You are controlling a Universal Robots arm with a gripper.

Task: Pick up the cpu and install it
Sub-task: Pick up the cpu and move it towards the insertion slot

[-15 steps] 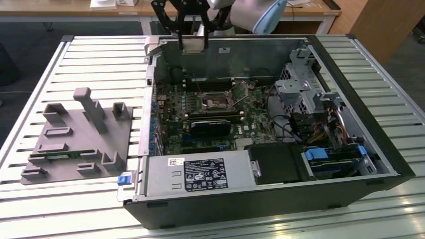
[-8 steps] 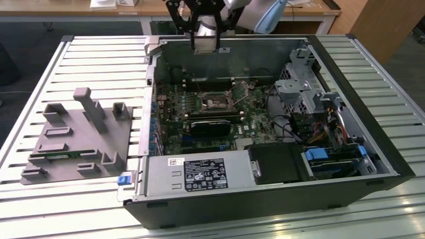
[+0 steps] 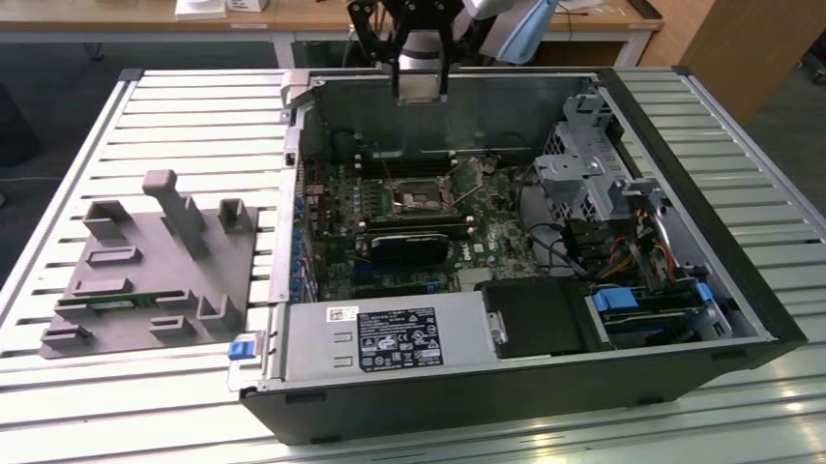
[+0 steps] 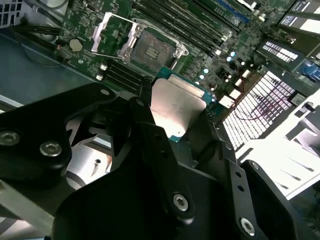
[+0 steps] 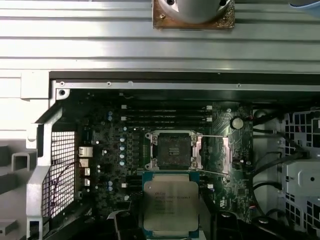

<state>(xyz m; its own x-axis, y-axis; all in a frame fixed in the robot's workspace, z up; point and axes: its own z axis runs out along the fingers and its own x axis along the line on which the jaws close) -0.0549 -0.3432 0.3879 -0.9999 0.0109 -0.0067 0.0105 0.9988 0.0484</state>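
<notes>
The cpu (image 5: 171,200), a flat square chip with a silvery metal top and a thin green edge, is held in my gripper (image 5: 171,222), which is shut on it. In the second wrist view the cpu (image 4: 176,106) sits between the black fingers (image 4: 150,135) of the gripper (image 4: 176,117). In the exterior view the gripper (image 3: 420,92) hangs over the far wall of the open computer case (image 3: 761,319), well above the motherboard. The socket (image 3: 420,200) is bare, its metal load plate (image 4: 112,32) swung open beside the socket (image 4: 152,50). In the first wrist view the socket (image 5: 172,149) lies just past the cpu.
A grey moulded fixture (image 3: 142,271) rests on the slatted table (image 3: 193,106) at the exterior view's left. Inside the case are a power supply (image 3: 387,343), a black block (image 3: 413,246) near the socket, a drive cage (image 3: 581,174) and cables (image 3: 620,256) at the exterior view's right.
</notes>
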